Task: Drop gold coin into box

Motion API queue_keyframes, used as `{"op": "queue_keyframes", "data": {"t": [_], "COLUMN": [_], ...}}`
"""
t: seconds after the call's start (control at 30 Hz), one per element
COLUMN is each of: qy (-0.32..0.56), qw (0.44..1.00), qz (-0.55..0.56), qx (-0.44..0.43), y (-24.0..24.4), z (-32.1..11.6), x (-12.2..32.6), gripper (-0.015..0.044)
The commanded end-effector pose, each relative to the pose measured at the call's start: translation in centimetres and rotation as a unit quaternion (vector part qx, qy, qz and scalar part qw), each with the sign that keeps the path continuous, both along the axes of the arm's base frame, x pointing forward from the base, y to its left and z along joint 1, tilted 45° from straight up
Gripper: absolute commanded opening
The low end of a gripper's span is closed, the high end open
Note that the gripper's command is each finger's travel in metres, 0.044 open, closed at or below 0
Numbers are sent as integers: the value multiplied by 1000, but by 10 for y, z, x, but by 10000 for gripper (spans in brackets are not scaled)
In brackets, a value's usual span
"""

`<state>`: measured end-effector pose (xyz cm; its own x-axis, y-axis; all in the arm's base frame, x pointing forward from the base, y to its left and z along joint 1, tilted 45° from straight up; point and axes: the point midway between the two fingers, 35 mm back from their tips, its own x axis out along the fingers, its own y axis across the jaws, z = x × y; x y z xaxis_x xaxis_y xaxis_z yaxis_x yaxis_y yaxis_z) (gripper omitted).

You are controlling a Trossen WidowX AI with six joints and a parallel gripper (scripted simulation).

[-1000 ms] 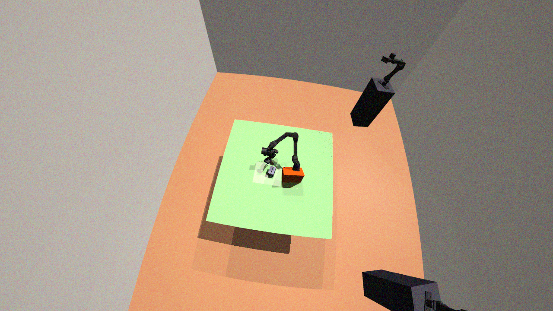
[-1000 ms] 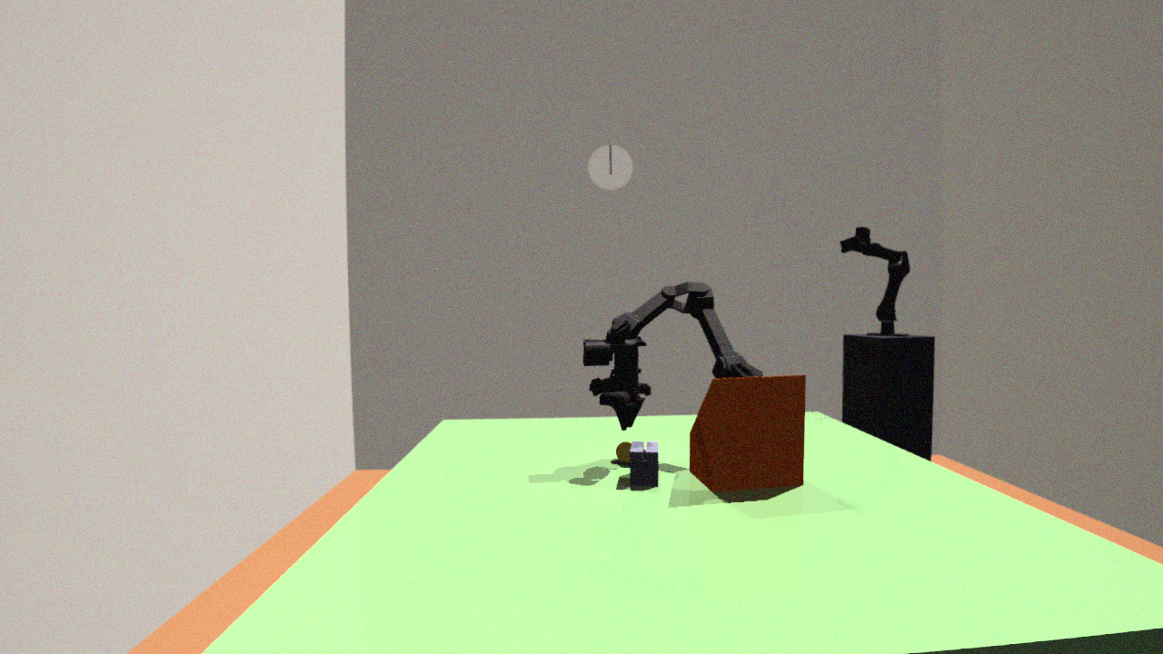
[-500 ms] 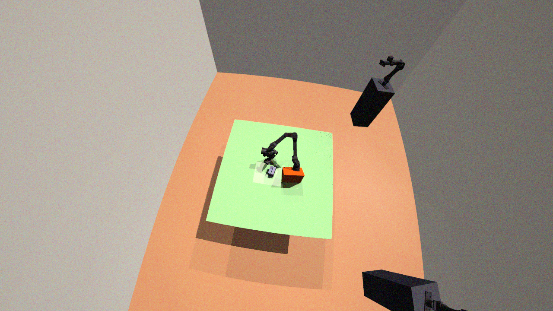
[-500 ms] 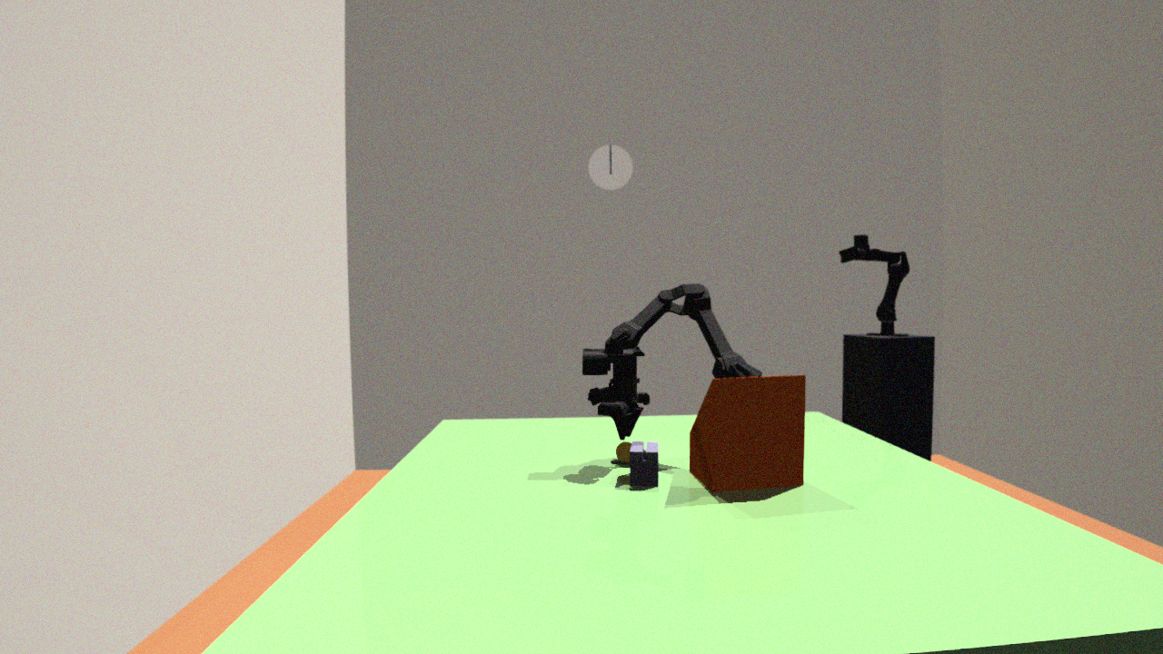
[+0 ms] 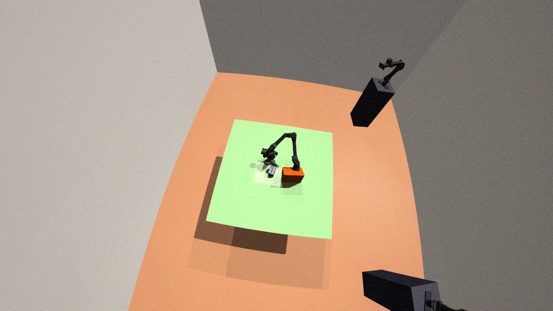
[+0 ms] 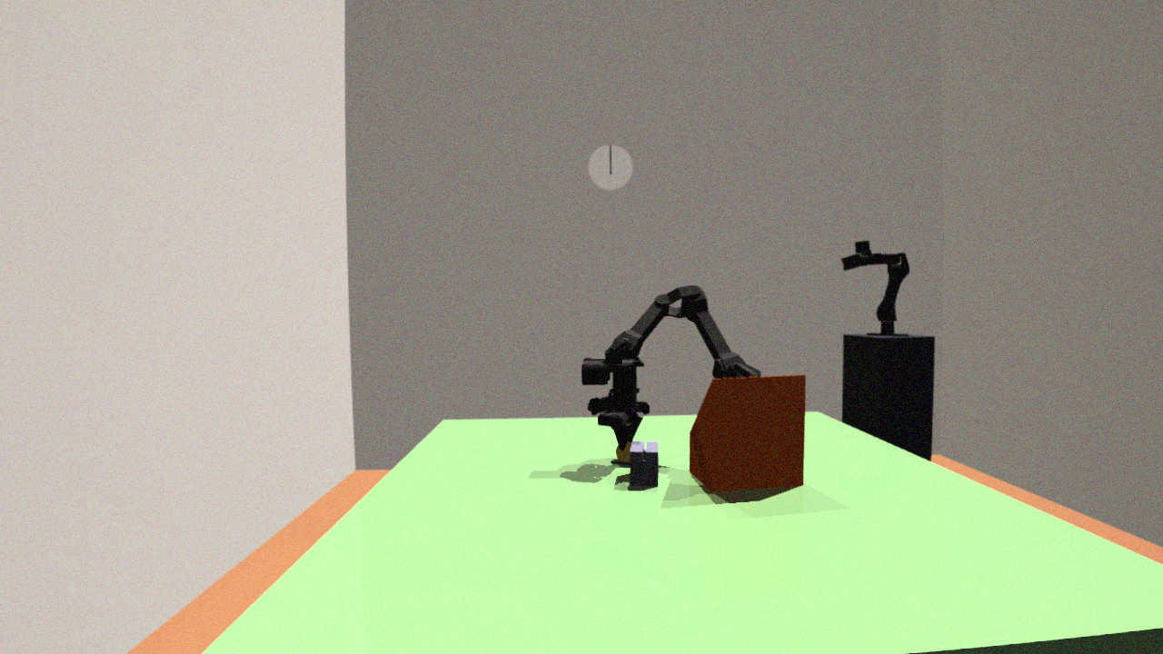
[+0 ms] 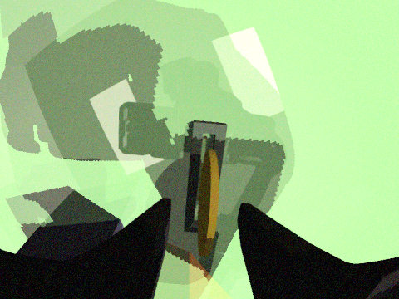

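Note:
The gold coin stands on edge in the dark holder, whose slot runs nearly up and down the wrist view. My gripper is open and points down, with one fingertip on each side of the coin and a gap on both sides. In the exterior view the fingertips overlap the top of the coin. In the top view the coin is hidden or too small to tell. The grey box stands close by, with its slot line on top; part of it shows behind the left finger in the wrist view.
An orange block carries the arm's base right of the box. The pale green table bears them. Another arm stands on a dark pedestal beyond the table. A second dark pedestal is at lower right.

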<state>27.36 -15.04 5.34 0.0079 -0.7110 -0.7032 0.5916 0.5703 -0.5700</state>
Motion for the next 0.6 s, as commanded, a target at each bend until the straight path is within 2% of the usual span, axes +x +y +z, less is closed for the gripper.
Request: {"op": "queue_keyframes", "data": {"t": [0.0,0.5,0.57], "qy": [5,5,5], "qw": [1000,1000,1000], "qz": [2,2,2], "qx": [2,0,0], "y": [-5,-21,-21], "z": [-7,-21,-21], "x": [-2,-4,-4], "gripper": [161,161,108]}}
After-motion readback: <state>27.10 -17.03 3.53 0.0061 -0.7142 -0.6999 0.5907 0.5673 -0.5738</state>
